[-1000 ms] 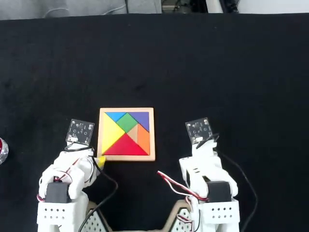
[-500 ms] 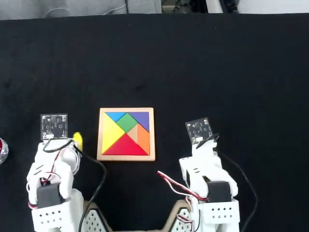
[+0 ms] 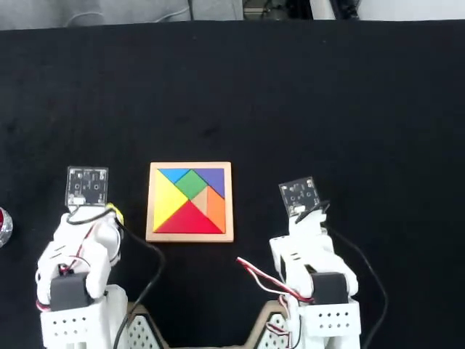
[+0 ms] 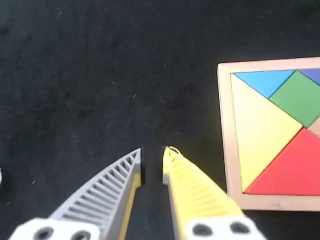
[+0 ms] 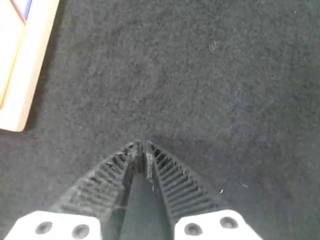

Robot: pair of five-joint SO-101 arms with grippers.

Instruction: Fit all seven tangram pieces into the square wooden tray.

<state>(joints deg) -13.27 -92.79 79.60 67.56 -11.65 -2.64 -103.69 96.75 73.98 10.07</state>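
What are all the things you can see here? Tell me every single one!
square wooden tray: one, pale wood, on the table between the two arms.
tangram pieces: seven, all in the tray: light blue triangle, green square, dark blue piece, yellow triangle, small tan triangle, orange parallelogram, red triangle.
black cloth: one, black, covering the table.
shiny red and silver thing: one, at the high view's edge on the left arm's side; too cut off to tell.
left hand: one, grey and yellow fingers slightly apart, holding nothing, beside the tray.
right hand: one, black, shut, holding nothing, at the tray's other side.
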